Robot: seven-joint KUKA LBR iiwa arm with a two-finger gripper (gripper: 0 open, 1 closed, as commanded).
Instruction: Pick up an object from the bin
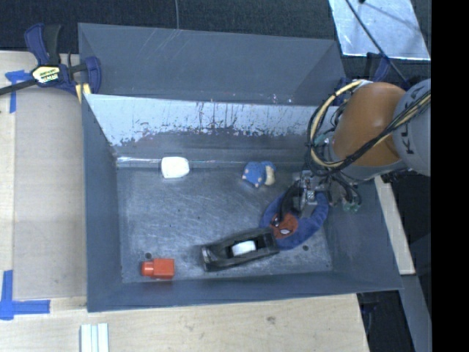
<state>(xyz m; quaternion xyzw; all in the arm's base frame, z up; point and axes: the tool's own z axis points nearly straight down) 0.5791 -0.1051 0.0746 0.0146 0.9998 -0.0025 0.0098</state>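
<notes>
The grey bin (220, 75) is taking up most of the camera view, and the arm (370, 127), with its orange cover and looped cables, is leaning in over the right-hand wall. Its gripper (299, 200) is hanging low over the right part of the floor, directly above a blue curved band (314, 229) that is lying bent like a crescent. Whether the jaws are standing wide or narrow, I cannot tell (the wrist and cables are masking them from above).

Next in size, a long black tool (220, 255) with a white patch on top is lying slantwise along the front, its right end touching or just beside the band's lower tip. An orange block (158, 268) is sitting in the front left corner, a white block (174, 168) is resting against the back wall, and a small blue lump (254, 173) is lying near the back, apart from the rest. Smallest, a red piece (285, 228) is sitting at the band's inner curve, right under the gripper.

The band is looking light, thin and probably soft, so it is likely to flop or twist when lifted. Gripping across its width at mid-curve, clear of the black tool, seems safest.
</notes>
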